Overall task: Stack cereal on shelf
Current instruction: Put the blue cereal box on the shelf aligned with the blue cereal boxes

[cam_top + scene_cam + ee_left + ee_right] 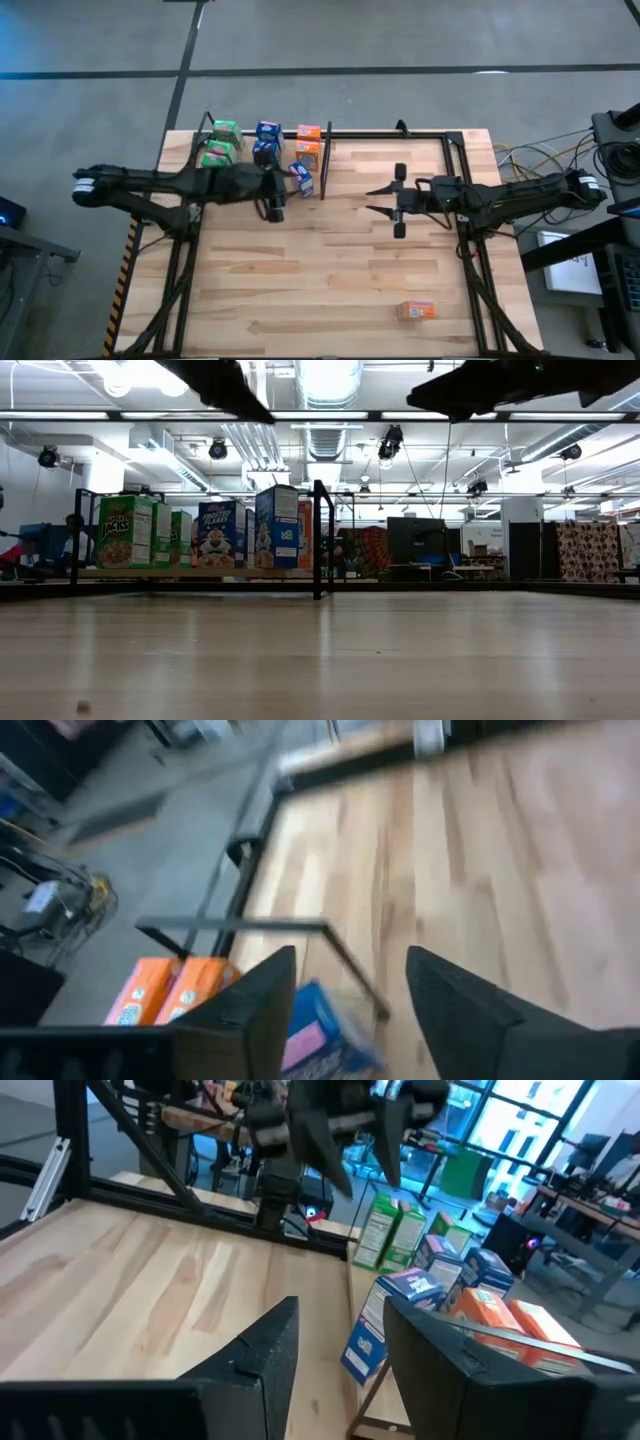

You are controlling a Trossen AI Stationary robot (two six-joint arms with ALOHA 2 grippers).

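- Cereal boxes, small green (222, 131), blue (267, 131) and orange (308, 135) cardboard, crowd the black-framed wooden shelf (325, 160); one orange box (417, 310) lies apart on the desk (330, 270).
- Left pincer (273, 207), fingers wide and empty, hovers beside a tilted blue box (301, 178), likely freshly placed.
- Right pincer (385, 200) waits mid-desk, spread wide and empty.

My tool (335, 1355) hangs open over the counter (170, 1295); a blue box (375, 1330) leans just beyond it, green boxes (390, 1230) and orange boxes (515, 1325) nearby.

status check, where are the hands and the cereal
Left hand open, empty, by the shelved cereal boxes. Right hand open, empty, mid-table. One blue box tilted near the divider rod; one orange box lying apart near the front edge.
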